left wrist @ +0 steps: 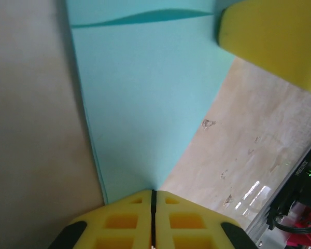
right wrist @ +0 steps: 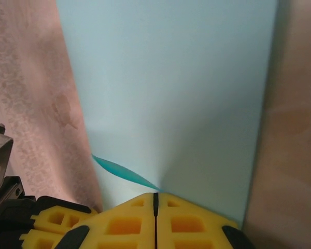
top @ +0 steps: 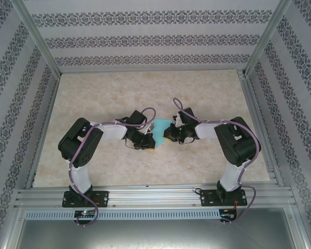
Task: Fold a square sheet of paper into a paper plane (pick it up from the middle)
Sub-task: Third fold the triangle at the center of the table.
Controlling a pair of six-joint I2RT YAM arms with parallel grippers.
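Left gripper [left wrist: 153, 196]: fingers pressed together, clamped on one edge of the square sheet of paper [left wrist: 145, 104].
Right gripper [right wrist: 155, 197]: fingers together too, pressing down on top of the folded sheet.
Sheet: it spans the gap between the two grippers over the middle of the counter [top: 119, 88]. We cannot tell whether it touches the surface.
Layering: a dark sliver beside the right gripper shows one layer bowing off another.
Step, as we judge it: bringing the layers together for a crease.
Doing it well: we move the right wrist evenly so the paper stays taut, line up the edges before pressing, and flatten that bow first.
Risk: an uneven pull could skew the fold or tear the thin paper.
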